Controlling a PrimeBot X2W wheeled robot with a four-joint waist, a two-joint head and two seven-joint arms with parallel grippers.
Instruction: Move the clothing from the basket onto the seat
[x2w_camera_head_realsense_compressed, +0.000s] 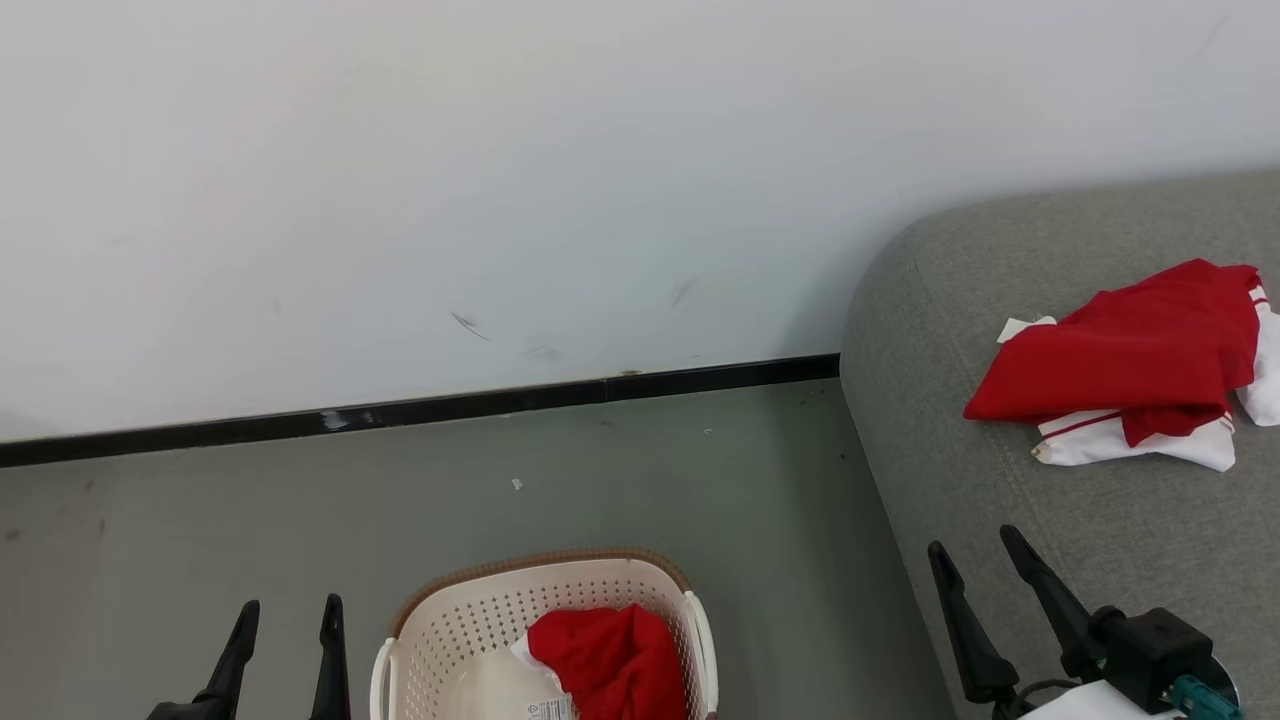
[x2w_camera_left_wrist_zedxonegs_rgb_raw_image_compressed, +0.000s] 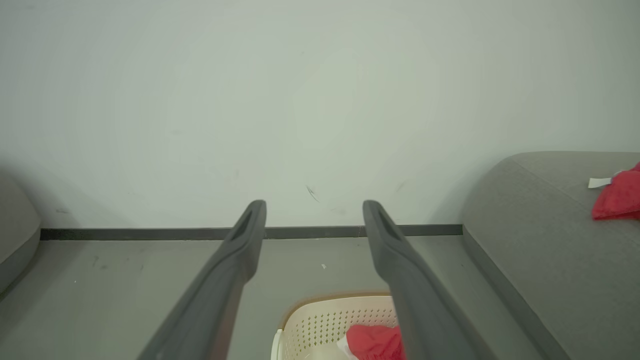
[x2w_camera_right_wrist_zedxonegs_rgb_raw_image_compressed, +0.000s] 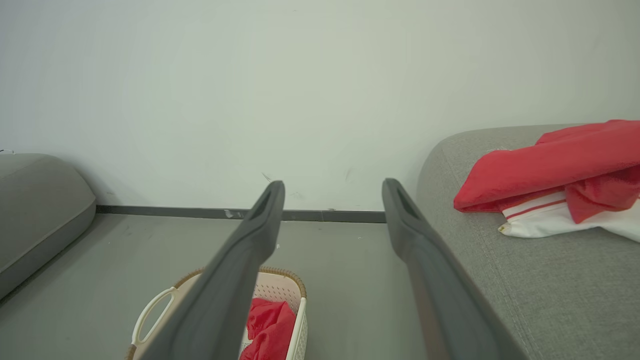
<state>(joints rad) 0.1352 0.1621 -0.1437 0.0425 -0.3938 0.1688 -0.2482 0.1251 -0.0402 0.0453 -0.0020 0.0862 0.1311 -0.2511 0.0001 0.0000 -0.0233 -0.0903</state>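
One red garment with white trim (x2w_camera_head_realsense_compressed: 1130, 365) lies on the grey sofa seat (x2w_camera_head_realsense_compressed: 1050, 540) at the right, also seen in the right wrist view (x2w_camera_right_wrist_zedxonegs_rgb_raw_image_compressed: 555, 170). A second red garment (x2w_camera_head_realsense_compressed: 610, 660) sits bunched inside the cream basket (x2w_camera_head_realsense_compressed: 450, 630) on the floor at bottom centre. My left gripper (x2w_camera_head_realsense_compressed: 290, 615) hangs open to the left of the basket, empty. My right gripper (x2w_camera_head_realsense_compressed: 975, 555) is open and empty over the sofa's front edge, short of the garment there. In the left wrist view the basket (x2w_camera_left_wrist_zedxonegs_rgb_raw_image_compressed: 320, 320) and its garment (x2w_camera_left_wrist_zedxonegs_rgb_raw_image_compressed: 372, 342) show between the fingers.
A white wall with a black skirting strip (x2w_camera_head_realsense_compressed: 420, 410) runs behind the grey floor (x2w_camera_head_realsense_compressed: 250, 520). Another grey cushion edge (x2w_camera_right_wrist_zedxonegs_rgb_raw_image_compressed: 40, 210) shows at the far left in the wrist views.
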